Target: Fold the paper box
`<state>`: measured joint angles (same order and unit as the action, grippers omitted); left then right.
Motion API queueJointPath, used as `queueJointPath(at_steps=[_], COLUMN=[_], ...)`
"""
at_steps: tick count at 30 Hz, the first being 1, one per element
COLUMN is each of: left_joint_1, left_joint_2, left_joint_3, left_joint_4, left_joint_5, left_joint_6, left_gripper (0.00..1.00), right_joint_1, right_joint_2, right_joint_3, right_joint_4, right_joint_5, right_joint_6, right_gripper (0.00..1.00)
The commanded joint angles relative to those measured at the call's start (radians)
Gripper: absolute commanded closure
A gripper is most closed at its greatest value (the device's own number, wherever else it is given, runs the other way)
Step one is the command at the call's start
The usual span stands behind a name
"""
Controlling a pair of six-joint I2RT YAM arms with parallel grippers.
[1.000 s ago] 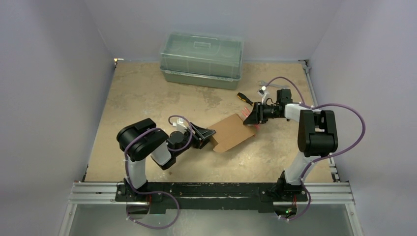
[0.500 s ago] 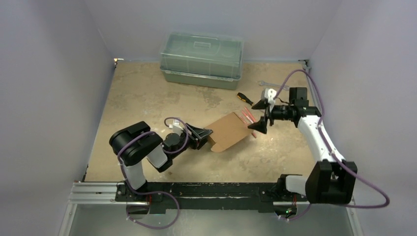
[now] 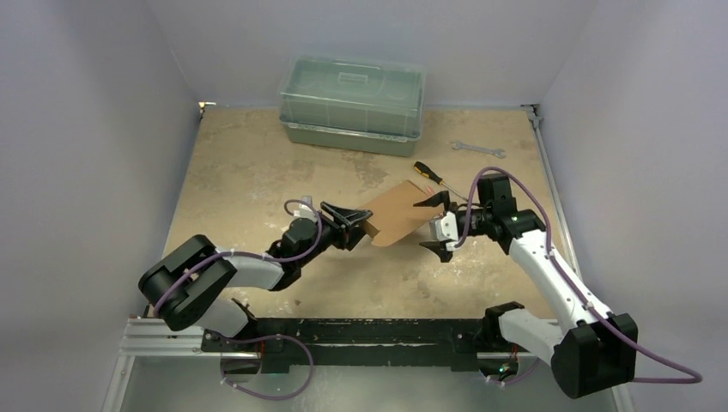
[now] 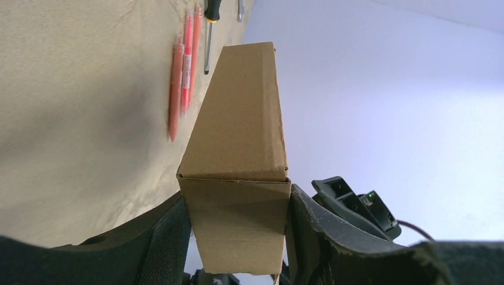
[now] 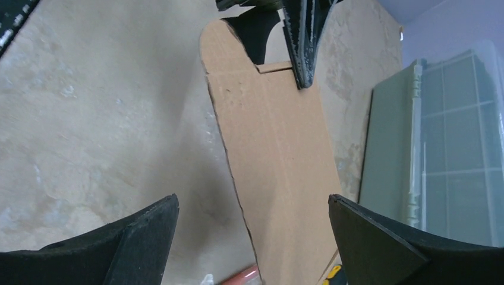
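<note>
Left arm [image 3: 257, 271] and right arm [image 3: 554, 275]: white links, black joints; purple cables [image 3: 503, 172] looped along both

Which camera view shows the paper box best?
The top external view: it shows almost the whole paper box, held at one end by the left gripper. The left wrist view shows its narrow gripped end and one long side; the right wrist view shows one broad face, cut off below.
</note>
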<state>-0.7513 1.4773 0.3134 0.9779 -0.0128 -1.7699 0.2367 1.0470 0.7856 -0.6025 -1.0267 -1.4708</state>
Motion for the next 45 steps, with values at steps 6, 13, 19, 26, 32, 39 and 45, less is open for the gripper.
queueJointPath(at_steps=[6,13,19,26,32,39,45], left_joint_1=[-0.001,-0.002,-0.001,-0.002,-0.001,-0.002,-0.001], left_joint_2=[-0.025,-0.025,-0.033,-0.021,0.005,0.009,0.01], left_joint_3=[0.14,0.143,0.138,0.123,0.113,0.097,0.076], left_joint_4=[-0.332,-0.32,-0.303,-0.257,-0.19,-0.142,-0.091], left_joint_5=[0.008,0.027,0.033,0.046,0.063,0.061,0.056], left_joint_6=[-0.196,-0.262,-0.292,-0.31,-0.321,-0.325,-0.332], left_gripper=[0.96,0.99,0.98,0.97,0.94,0.89,0.69], right_joint_1=[0.124,0.173,0.216,0.242,0.257,0.259,0.259], right_joint_2=[-0.002,-0.001,0.021,0.037,0.046,0.044,0.041], right_joint_3=[-0.088,-0.183,-0.265,-0.329,-0.349,-0.332,-0.313], right_joint_4=[0.358,0.508,0.708,0.852,0.897,0.869,0.858], right_joint_5=[0.248,0.329,0.405,0.452,0.462,0.459,0.456], right_joint_6=[0.069,0.086,0.132,0.156,0.156,0.16,0.213], right_gripper=[0.01,0.01,0.01,0.06,0.21,0.4,0.5])
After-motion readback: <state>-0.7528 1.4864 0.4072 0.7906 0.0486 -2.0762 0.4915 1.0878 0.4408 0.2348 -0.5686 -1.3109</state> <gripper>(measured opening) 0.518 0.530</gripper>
